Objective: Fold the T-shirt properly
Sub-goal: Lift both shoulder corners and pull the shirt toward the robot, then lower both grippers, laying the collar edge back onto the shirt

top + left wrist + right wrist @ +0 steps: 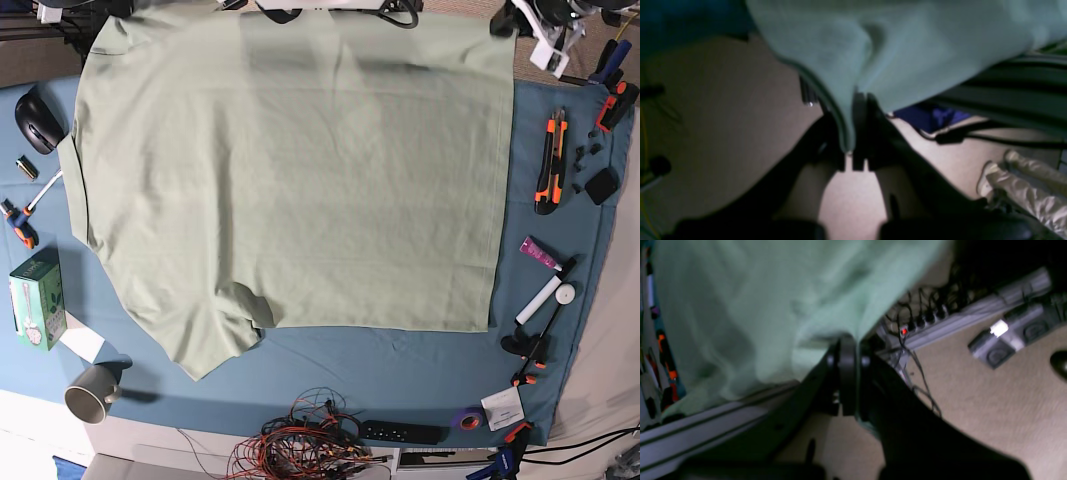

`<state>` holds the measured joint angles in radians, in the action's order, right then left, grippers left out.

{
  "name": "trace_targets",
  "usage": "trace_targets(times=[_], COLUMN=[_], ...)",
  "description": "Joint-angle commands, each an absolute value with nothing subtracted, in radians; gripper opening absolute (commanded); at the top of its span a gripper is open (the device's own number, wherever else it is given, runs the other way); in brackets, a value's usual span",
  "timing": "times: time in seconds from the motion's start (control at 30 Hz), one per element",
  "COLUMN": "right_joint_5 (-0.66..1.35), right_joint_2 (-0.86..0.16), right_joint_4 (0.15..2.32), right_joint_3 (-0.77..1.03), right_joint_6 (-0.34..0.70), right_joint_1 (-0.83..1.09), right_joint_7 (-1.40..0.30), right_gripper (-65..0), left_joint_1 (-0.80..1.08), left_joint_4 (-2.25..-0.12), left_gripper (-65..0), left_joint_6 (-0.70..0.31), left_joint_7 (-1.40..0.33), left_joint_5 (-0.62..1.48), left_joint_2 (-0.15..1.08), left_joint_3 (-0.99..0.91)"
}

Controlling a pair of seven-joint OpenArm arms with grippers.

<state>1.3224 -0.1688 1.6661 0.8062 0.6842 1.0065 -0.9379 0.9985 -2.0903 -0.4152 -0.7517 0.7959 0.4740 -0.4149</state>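
A: Start close in. What do the wrist views give?

B: On the left wrist view, the left gripper (853,133) has its jaws clamped on a hemmed edge of the T-shirt (907,50), the cloth hanging straight above the jaws. On the right wrist view, the right gripper (848,373) is likewise pinched together on the shirt's edge (756,306), with floor and a power strip (940,320) beyond.

A: And the shirt overall?

B: From the base view, the T-shirt (290,180) lies spread over the blue worktop (400,350), 1 sleeve pointing toward the near-left corner. Its far edge runs off the top of the frame, where both arms hold it.

A: So the relation that matters?

B: The shirt stretches from both jaws toward the near edge, its long axis running left to right. Neither arm looks closer; I judge the coming fold needs both moving together.

A: Any writing?

B: The green box (37,297) at left carries print, too small to read.
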Motion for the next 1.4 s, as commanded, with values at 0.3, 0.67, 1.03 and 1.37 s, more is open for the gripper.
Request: trace_targets(times=[0.3,0.67,1.03,1.37], right_joint_5=[1.135,0.875,0.758,0.675], right_joint_2=[-0.175,-0.174,-0.175,-0.175], right_joint_4=[1.877,1.867,1.701,1.659], right_joint_3=[0.820,0.805,0.666,0.667], right_joint_6=[0.698,0.698,0.698,0.659], right_joint_1=[0.871,0.558,0.395,0.318], right_joint_7=[-0.830,-0.744,-0.677,-0.640], right_gripper=[-65.0,-65.0,-65.0,-65.0], left_joint_1=[0.922,0.736,0.595,0.579], left_joint_4=[-2.138,-2.065,-2.020,-2.014], left_gripper=[-65.0,-65.0,-65.0,-65.0], left_joint_6=[-0.444,-0.434,-0.434,-0.434], left_joint_7=[-0.732,-0.702,-0.686,-0.679], left_joint_5=[0.806,0.799,0.795,0.796], left_joint_2=[0.483,0.483,0.483,0.485], left_joint_3=[-0.424,-0.420,-0.419,-0.418])
